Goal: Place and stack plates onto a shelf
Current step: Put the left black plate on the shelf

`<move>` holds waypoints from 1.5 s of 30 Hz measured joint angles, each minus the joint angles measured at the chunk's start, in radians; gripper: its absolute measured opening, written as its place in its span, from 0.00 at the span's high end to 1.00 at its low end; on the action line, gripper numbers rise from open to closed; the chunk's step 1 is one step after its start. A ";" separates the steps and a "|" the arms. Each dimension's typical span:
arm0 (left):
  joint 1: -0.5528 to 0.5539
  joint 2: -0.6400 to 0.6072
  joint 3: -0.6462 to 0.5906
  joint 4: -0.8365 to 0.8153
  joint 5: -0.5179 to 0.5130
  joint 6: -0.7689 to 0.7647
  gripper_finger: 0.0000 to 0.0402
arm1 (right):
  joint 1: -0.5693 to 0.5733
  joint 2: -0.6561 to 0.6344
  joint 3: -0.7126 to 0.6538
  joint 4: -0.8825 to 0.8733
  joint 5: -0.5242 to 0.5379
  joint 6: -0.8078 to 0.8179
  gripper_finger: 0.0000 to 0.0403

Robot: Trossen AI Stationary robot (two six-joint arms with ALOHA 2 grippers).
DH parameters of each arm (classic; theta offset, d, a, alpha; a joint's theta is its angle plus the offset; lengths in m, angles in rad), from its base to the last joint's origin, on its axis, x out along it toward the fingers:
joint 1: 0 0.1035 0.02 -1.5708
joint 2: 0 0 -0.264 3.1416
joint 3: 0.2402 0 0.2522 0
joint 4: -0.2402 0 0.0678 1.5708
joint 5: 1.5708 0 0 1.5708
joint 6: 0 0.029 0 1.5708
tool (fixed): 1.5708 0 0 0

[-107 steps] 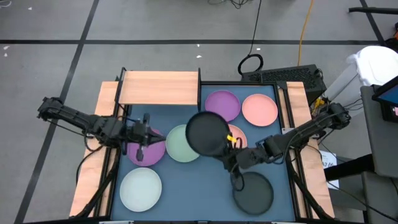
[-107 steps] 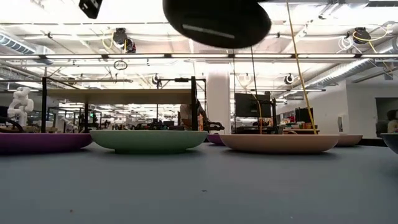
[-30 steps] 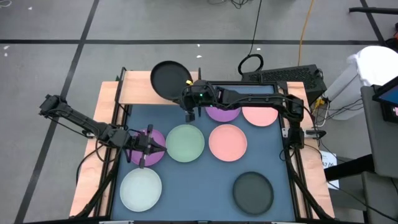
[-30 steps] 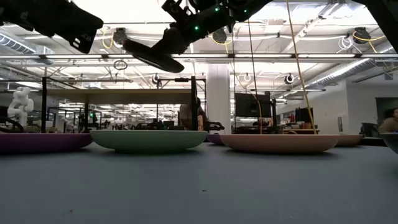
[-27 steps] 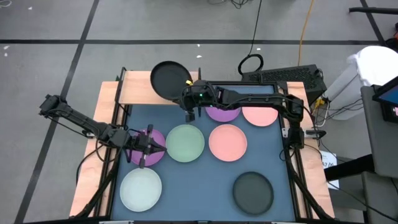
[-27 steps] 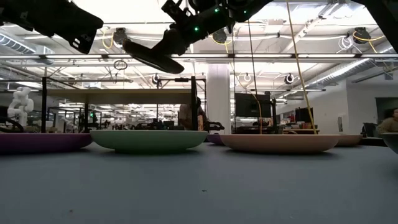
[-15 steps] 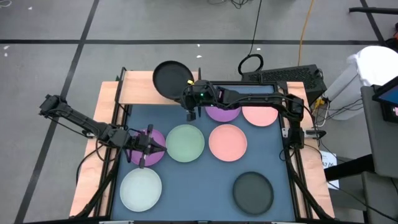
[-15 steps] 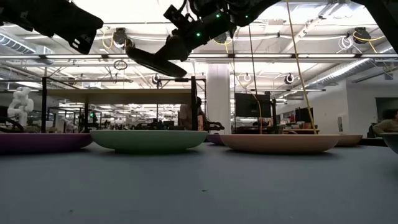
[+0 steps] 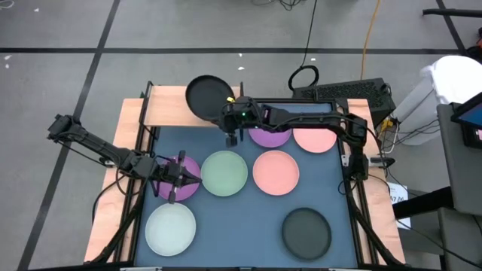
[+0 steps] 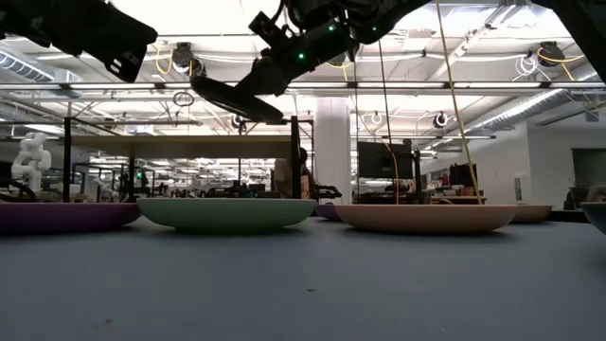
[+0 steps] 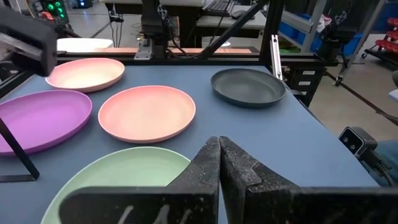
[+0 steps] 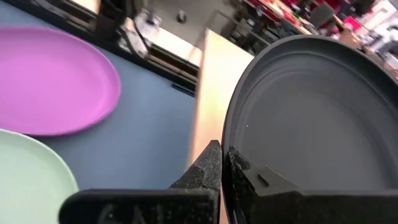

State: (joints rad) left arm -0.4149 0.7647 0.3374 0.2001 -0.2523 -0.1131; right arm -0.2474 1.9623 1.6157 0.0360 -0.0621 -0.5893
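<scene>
High view: the right tool (image 9: 230, 102) pinches the rim of a black plate (image 9: 208, 96), holding it in the air over the right half of the light-wood shelf (image 9: 169, 106) at the desk's far left corner. Seen from the low camera, the plate (image 10: 235, 99) hangs tilted above the shelf board, not touching it. The left tool (image 9: 178, 175), its fingers (image 11: 214, 167) pressed together and empty, hovers over a purple plate (image 9: 185, 181) near the desk's (image 9: 248, 218) left edge. Just beside that plate lie a pale green plate (image 9: 224, 172) and a pink plate (image 9: 276, 171) across the desk's middle. A second purple plate (image 9: 269, 135) and a second pink plate (image 9: 314, 137) sit along the far edge. A whitish plate (image 9: 170, 229) lies at the near left corner, another black plate (image 9: 306, 232) toward the near right.
</scene>
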 joint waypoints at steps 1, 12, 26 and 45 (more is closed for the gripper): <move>0.000 0.000 0.000 0.000 0.000 0.000 1.00 | 0.000 0.002 0.000 -0.006 0.001 0.001 1.00; 0.000 0.000 0.000 0.007 0.000 0.001 1.00 | 0.004 0.015 -0.001 -0.025 0.036 0.002 1.00; 0.000 0.000 0.000 0.010 0.000 0.001 1.00 | -0.021 0.015 -0.001 -0.068 0.035 0.028 0.98; 0.000 0.000 0.000 0.010 0.000 0.000 1.00 | -0.028 0.018 0.000 -0.087 0.042 0.089 0.89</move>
State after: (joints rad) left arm -0.4149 0.7647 0.3378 0.2100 -0.2523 -0.1127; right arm -0.2756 1.9800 1.6154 -0.0505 -0.0204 -0.5003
